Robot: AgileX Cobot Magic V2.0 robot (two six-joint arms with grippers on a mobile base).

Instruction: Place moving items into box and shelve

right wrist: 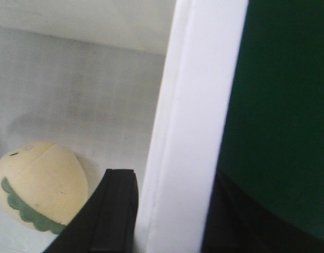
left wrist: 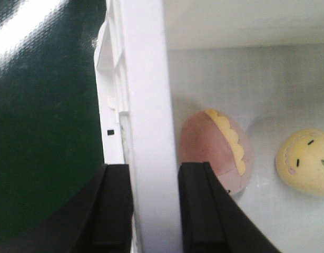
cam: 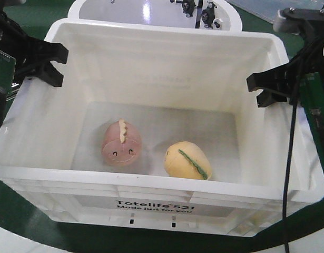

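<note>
The box (cam: 151,182), a large white tote printed "Totelife 521", fills the front view. On its floor lie the moving items: a pinkish-brown smiling egg toy (cam: 121,145) at left and a pale yellow egg toy (cam: 187,161) with a green line at right. My left gripper (cam: 55,66) straddles the left wall's rim and my right gripper (cam: 262,89) the right wall's rim. In the left wrist view the wall (left wrist: 146,105) sits clamped in the left gripper (left wrist: 154,211), beside the pink toy (left wrist: 209,147) and yellow toy (left wrist: 304,161). In the right wrist view the right gripper (right wrist: 172,216) pinches the wall (right wrist: 198,105), near the yellow toy (right wrist: 40,195).
A round white ring-shaped housing (cam: 151,10) stands right behind the box. Dark green surface (cam: 25,232) lies under and around the box, with a white curved band at the front. A black cable (cam: 288,158) hangs down outside the right wall.
</note>
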